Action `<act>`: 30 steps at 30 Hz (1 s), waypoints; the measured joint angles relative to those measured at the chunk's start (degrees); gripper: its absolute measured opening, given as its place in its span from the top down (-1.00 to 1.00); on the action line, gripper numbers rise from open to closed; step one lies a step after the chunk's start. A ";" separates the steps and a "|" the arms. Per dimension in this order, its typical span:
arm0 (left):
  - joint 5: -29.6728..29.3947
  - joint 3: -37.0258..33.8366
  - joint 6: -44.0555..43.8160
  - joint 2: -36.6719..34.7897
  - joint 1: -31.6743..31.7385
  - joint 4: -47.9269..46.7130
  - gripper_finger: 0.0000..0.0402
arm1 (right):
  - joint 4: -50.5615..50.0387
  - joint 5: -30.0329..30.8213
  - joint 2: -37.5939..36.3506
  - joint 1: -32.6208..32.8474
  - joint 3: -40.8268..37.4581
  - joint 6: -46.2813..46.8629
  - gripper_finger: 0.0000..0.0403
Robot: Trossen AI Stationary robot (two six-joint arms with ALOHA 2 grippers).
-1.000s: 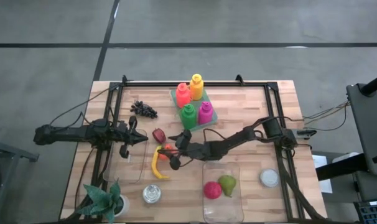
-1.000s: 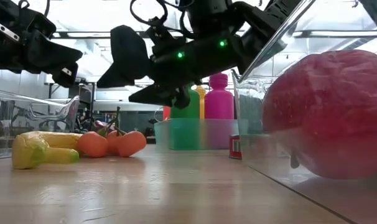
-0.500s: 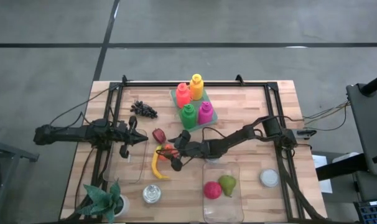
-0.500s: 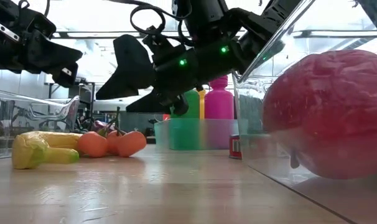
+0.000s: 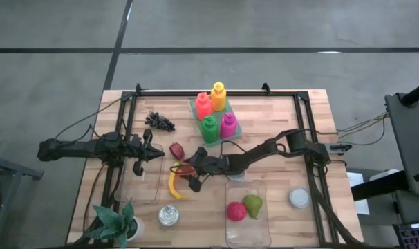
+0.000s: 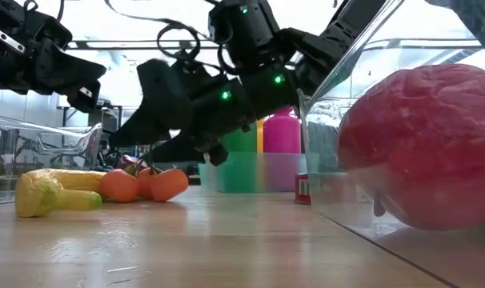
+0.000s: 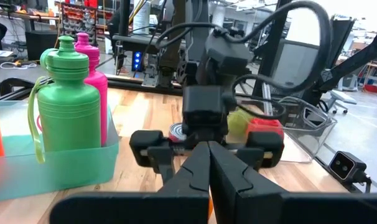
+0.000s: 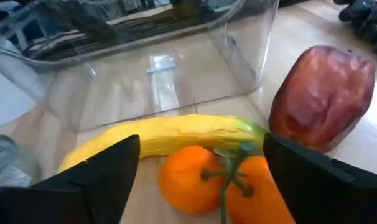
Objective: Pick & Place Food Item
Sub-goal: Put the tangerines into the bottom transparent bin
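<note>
You're on the approach to the pick: your right gripper (image 5: 188,174) hangs with jaws spread over the orange tomatoes (image 8: 221,180), which lie at table centre, touching the banana (image 5: 173,181), the dark red apple (image 5: 176,149) at 11 o'clock. Next, lower and close squarely. Left gripper (image 5: 153,154) waits, jaws pressed together.

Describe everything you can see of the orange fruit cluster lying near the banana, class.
The oranges are three small, smooth, glossy orange fruits joined by a green stem, plastic-looking. They lie on the wooden table, touching each other and pressed against the yellow banana, with a dark red apple close beside them. In the low view they sit just right of the banana. The right gripper hangs over them, a finger on either side, not gripping them.
</note>
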 joint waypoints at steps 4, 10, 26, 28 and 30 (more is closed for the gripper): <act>0.01 0.00 0.00 0.00 -0.01 0.00 1.00 | 0.18 0.09 -0.01 -0.09 0.20 -0.67 -0.40; 0.00 0.02 0.00 0.00 0.00 -0.01 1.00 | -0.46 0.09 -0.09 0.00 -0.15 -0.46 -0.14; 0.00 0.01 0.00 0.00 0.00 -0.01 1.00 | -1.53 2.86 -0.14 0.00 -0.23 -3.63 0.46; 0.00 0.02 0.00 0.00 0.01 -0.02 1.00 | -1.52 2.86 -0.24 0.00 -0.17 -3.75 0.53; -0.01 0.02 0.00 0.00 0.01 0.00 1.00 | -1.45 2.86 -0.32 0.00 -0.15 -3.84 0.61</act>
